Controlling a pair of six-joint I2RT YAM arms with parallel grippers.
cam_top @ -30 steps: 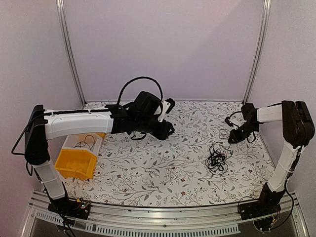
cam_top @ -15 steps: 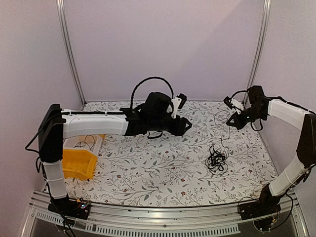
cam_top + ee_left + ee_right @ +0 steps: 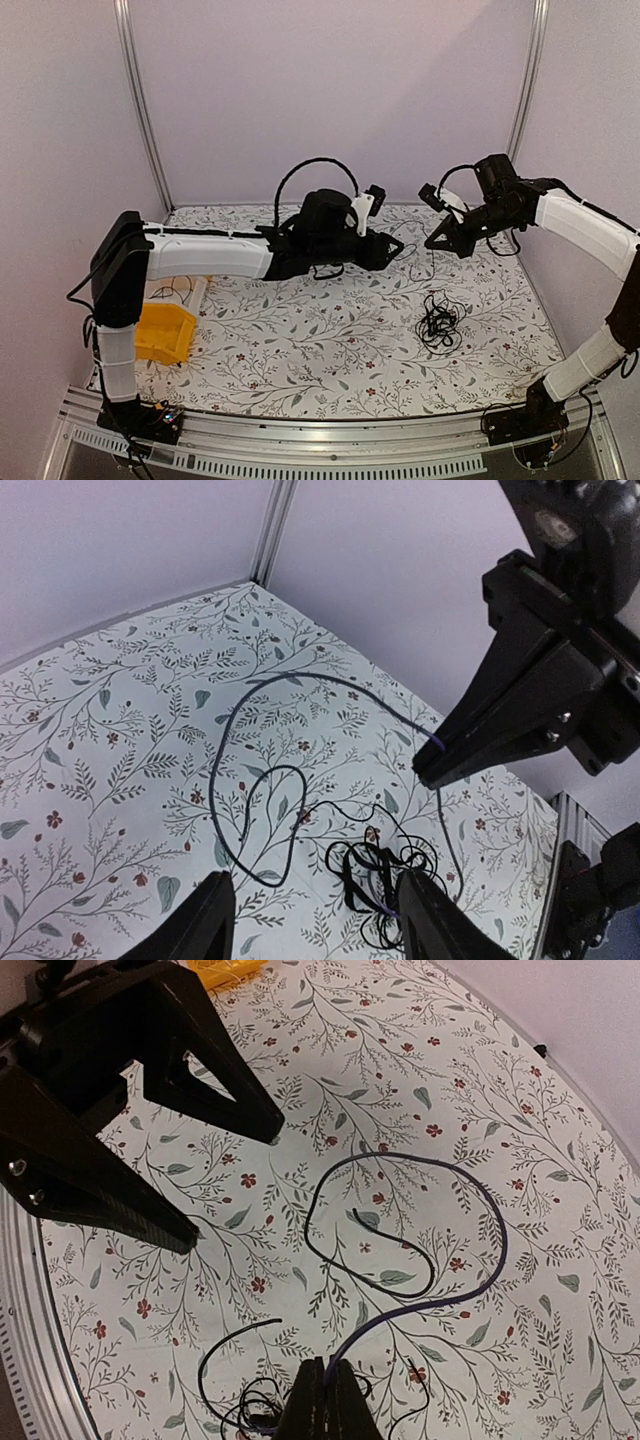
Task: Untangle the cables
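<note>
The cables [image 3: 438, 325] lie as a loose black tangle on the flowered table, right of centre. My right gripper [image 3: 432, 244] hangs in the air above and behind the tangle, shut on one strand that hangs free of it. In the right wrist view the gripper [image 3: 326, 1368] pinches a dark purple-black strand [image 3: 480, 1280] that curves away over the cloth. My left gripper [image 3: 393, 248] reaches in from the left, open and empty, just beside the right gripper's tip. Its fingers [image 3: 212, 925] frame the tangle [image 3: 385, 872] below, and the held strand [image 3: 300, 677] loops across the cloth.
A yellow bin [image 3: 165, 331] stands at the left edge with a pale tray [image 3: 186, 290] holding a wire behind it. Metal posts [image 3: 140, 100] rise at the back corners. A metal rail [image 3: 320, 455] runs along the near edge.
My right gripper shut on a strand, then rose and swung left with it, drawing it out of the tangle. My left arm stretched right toward it and opened wider.
</note>
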